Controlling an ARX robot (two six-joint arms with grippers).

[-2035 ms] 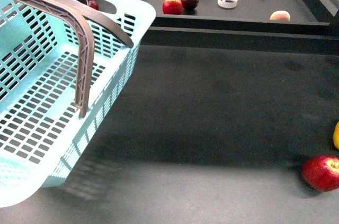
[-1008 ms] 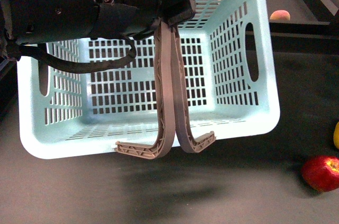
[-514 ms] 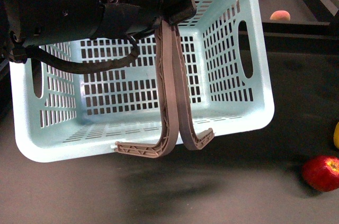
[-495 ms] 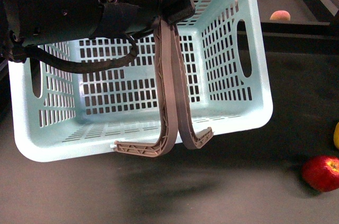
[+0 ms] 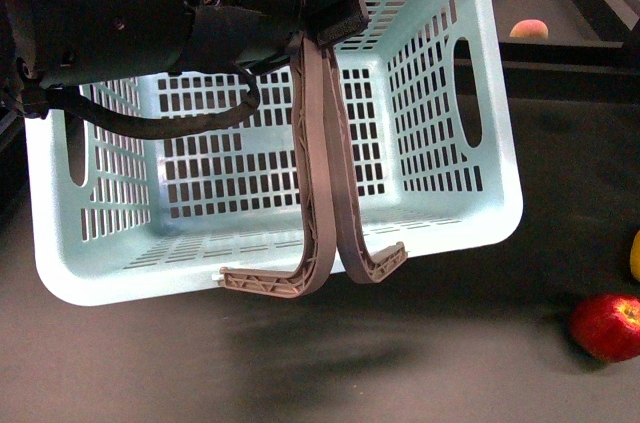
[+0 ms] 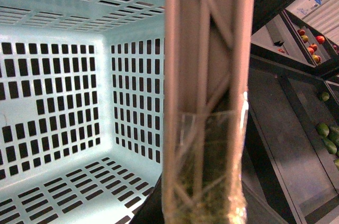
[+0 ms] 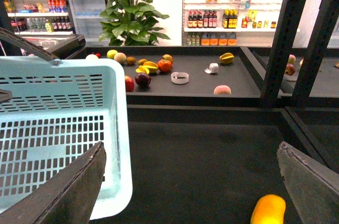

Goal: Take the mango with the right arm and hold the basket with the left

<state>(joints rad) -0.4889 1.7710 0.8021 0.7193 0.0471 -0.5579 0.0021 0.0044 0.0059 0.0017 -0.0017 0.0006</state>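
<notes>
The basket (image 5: 450,235) is smooth, pale blue moulded plastic with a faint sheen, its handles (image 5: 318,193) matt grey-brown ribbed plastic, the left arm (image 5: 110,8) glossy black, the tabletop (image 5: 450,363) dull and matt, the mango (image 7: 268,209) smooth-skinned.

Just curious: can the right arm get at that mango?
Probably yes: the mango lies on bare table just ahead of the open right gripper, with the basket off to one side.

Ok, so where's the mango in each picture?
Front view: the mango is a yellow sliver at the right edge, above the red apple.
Left wrist view: not in it.
Right wrist view: partly cut off by the bottom edge, on the dark surface, apart from the basket.
Shared landmark: the light blue basket.
</notes>
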